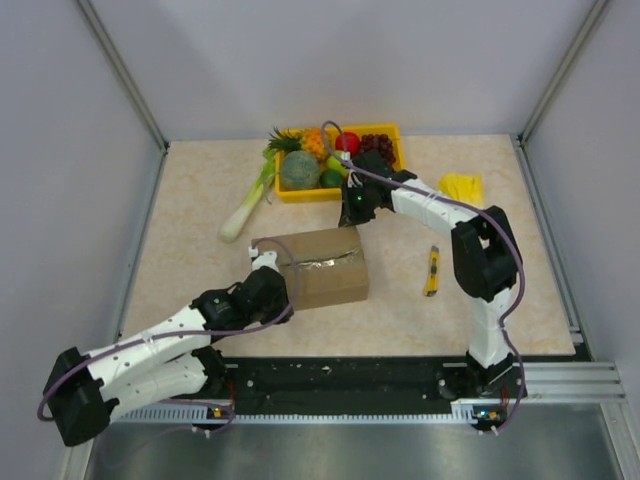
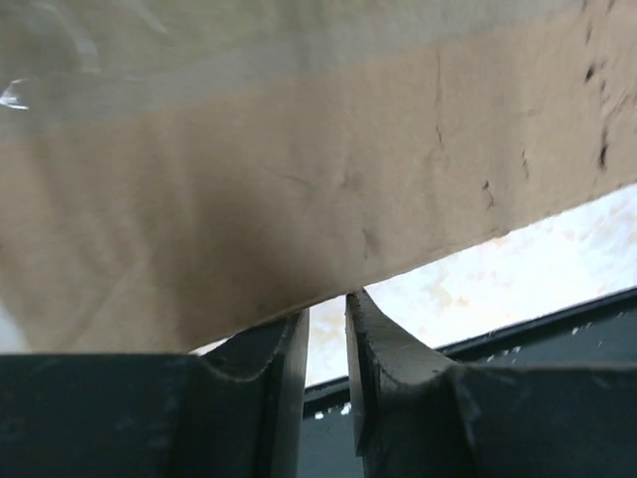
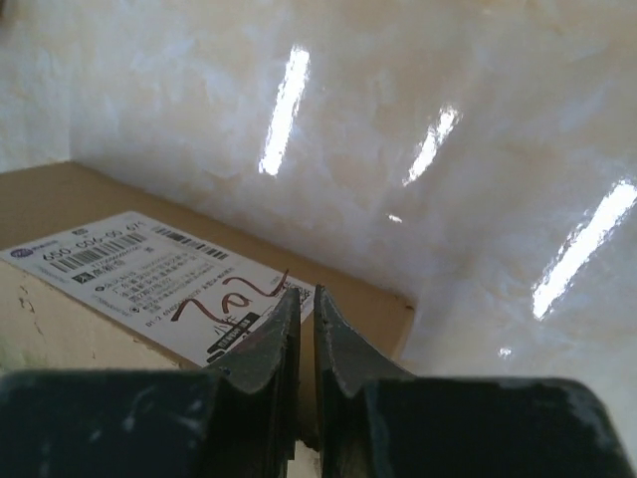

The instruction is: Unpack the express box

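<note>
Pale marbled desk (image 1: 190, 260), grey walls around. Leek (image 1: 245, 205) lay at left rear. Left pincer (image 1: 265, 258) sat at left end of express box (image 1: 330, 275), fingers nearly together with narrow slit between; whether they pinched box edge could not be told. Box stood mid-desk, tape along top seam. Yellow fruit tray (image 1: 385, 127) stood behind it. Right pincer (image 3: 303, 291) was pressed together, tips at white label (image 3: 129, 279) on box's far side. Yellow utility knife (image 1: 431, 272) lay right of box, apart.

One box (image 1: 320, 268), one tray (image 1: 300, 196), one leek (image 1: 248, 205), one knife (image 1: 432, 272).
</note>
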`<state>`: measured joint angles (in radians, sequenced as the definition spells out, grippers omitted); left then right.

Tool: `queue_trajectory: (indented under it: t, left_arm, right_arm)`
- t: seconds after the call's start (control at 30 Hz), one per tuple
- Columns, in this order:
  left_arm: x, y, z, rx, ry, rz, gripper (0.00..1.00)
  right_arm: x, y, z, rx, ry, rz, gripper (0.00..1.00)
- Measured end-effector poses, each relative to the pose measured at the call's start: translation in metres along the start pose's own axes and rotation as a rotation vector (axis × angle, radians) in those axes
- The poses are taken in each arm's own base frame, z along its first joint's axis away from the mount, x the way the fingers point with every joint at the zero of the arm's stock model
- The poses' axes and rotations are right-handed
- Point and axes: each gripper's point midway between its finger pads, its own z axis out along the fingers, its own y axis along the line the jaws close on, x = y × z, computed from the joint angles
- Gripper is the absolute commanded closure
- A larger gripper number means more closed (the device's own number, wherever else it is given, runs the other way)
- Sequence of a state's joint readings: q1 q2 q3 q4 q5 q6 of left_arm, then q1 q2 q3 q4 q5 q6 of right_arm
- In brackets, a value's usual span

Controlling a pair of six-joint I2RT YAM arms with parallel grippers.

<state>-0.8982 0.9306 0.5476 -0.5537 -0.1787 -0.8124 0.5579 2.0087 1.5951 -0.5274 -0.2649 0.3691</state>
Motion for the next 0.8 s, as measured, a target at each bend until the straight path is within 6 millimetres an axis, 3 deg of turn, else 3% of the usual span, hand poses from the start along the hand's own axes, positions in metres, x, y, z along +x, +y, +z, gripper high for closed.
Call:
queue_trajectory:
  t: [0.17, 0.43, 0.57, 0.6, 0.67, 0.8]
  left_arm:
    - [-0.028, 0.013, -0.007, 0.021, -0.144, -0.092, 0.69]
    - [-0.042, 0.037, 0.006, -0.058, -0.165, -0.093, 0.66]
    - [-0.053, 0.044, 0.015, -0.09, -0.15, -0.085, 0.66]
    - [-0.057, 0.044, 0.016, -0.09, -0.149, -0.088, 0.66]
    - [-0.069, 0.044, 0.017, -0.093, -0.15, -0.098, 0.66]
    - [-0.097, 0.048, 0.011, -0.094, -0.185, -0.158, 0.56]
  right_arm:
    - [0.022, 0.003, -0.002, 0.007, 0.029, -0.014, 0.92]
    - [0.111, 0.017, -0.044, 0.071, 0.103, -0.061, 0.87]
    - [0.142, 0.026, -0.066, 0.1, 0.09, -0.052, 0.8]
    - [0.146, 0.026, -0.071, 0.113, 0.08, -0.04, 0.73]
    - [0.148, 0.025, -0.08, 0.14, 0.046, -0.005, 0.69]
    - [0.127, 0.02, -0.098, 0.2, -0.073, 0.041, 0.58]
